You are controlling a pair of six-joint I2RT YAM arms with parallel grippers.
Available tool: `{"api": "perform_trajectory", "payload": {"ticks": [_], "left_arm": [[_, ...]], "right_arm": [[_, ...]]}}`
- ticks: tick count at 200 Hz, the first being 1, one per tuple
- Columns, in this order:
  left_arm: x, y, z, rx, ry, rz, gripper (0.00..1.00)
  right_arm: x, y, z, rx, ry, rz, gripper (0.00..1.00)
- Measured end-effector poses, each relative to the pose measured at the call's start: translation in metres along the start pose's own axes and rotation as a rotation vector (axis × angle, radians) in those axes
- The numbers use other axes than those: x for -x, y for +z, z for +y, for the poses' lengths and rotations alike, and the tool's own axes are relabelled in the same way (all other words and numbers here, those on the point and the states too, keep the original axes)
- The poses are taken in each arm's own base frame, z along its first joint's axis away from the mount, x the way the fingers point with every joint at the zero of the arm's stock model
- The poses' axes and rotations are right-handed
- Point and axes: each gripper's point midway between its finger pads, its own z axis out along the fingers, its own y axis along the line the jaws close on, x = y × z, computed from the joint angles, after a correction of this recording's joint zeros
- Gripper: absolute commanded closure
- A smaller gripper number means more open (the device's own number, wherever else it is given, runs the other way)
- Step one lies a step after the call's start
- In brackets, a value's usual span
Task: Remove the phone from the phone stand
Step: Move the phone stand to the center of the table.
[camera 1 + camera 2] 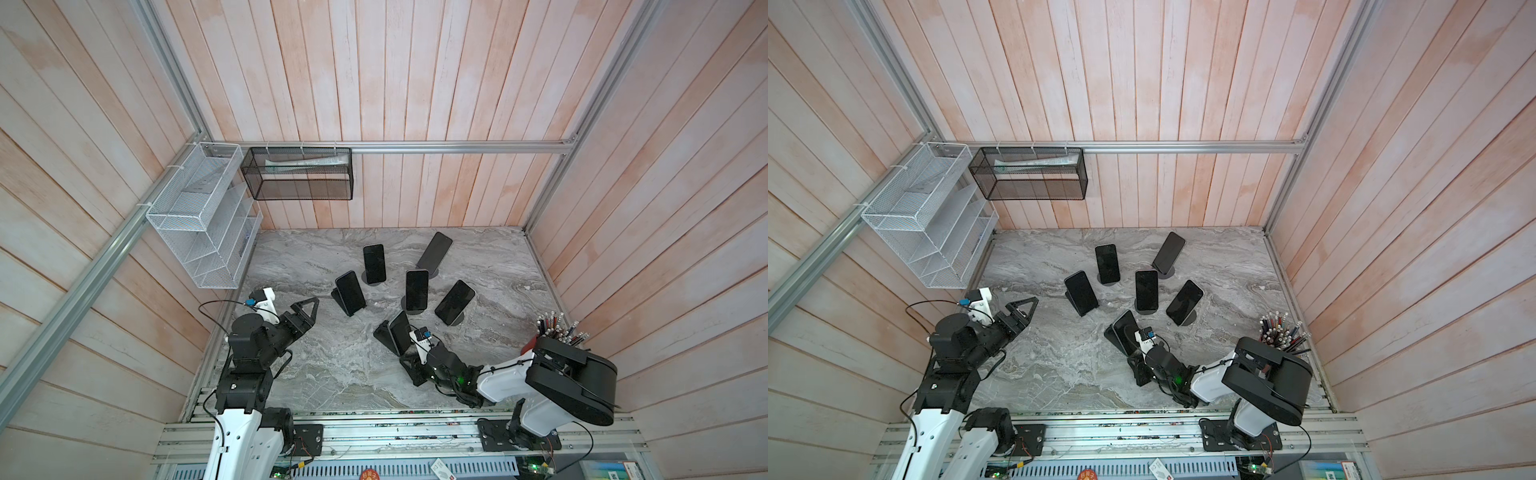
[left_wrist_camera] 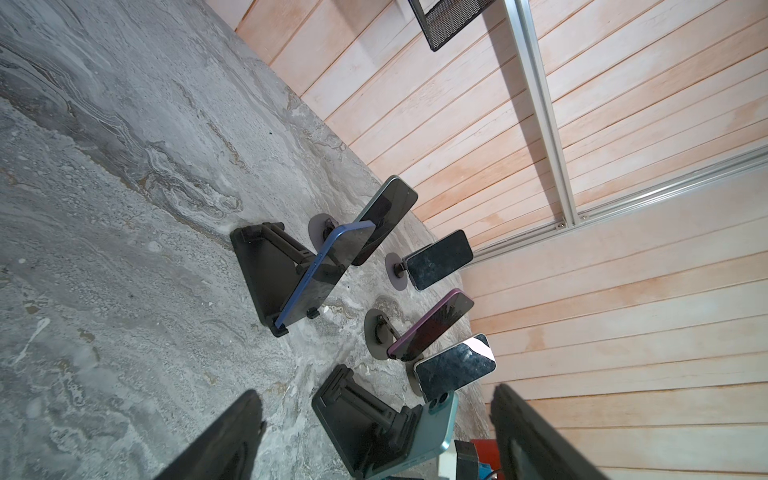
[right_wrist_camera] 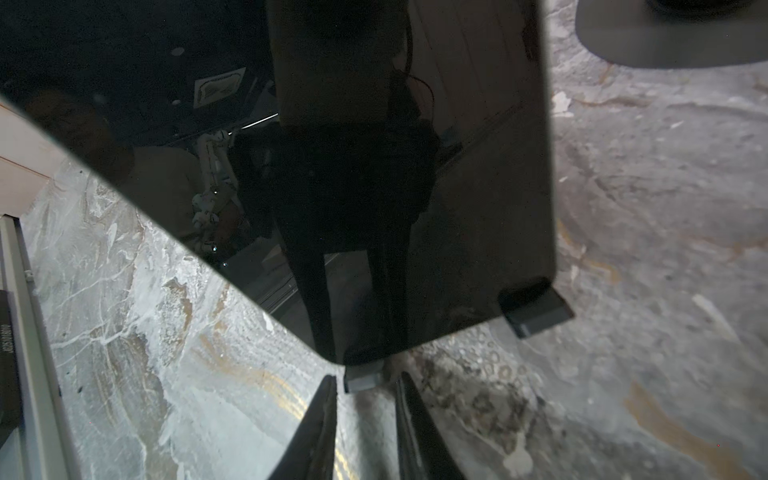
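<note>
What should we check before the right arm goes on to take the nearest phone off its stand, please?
1. Nearest phone seated on its black stand: ok.
2. Right gripper lined up with the phone's lower edge: ok; fingertips sit just short of it.
3. Grip on the phone: not ok; nothing between the narrow jaws.
4. Left gripper clear of the phones: ok; open, off to the side.
5. Neighbouring phone apart from the target: ok.
6. Stand free to stay put when lifting: cannot tell.

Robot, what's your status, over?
Left claw open, idle. Right claw narrowly open, empty, at phone bottom edge. Phone on stand. Other phones close behind.
</note>
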Motion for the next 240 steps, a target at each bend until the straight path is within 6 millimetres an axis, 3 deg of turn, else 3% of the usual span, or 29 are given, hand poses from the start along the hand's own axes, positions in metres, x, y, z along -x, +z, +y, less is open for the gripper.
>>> {"api": "perform_trajectory", "payload": {"ticks": [240], "left_arm": [[0.009, -0.005, -0.007, 0.013, 0.068, -0.017, 0.09]], "right_arm": [[0.023, 0.049, 0.027, 0.044, -0.035, -0.024, 0.73]]}}
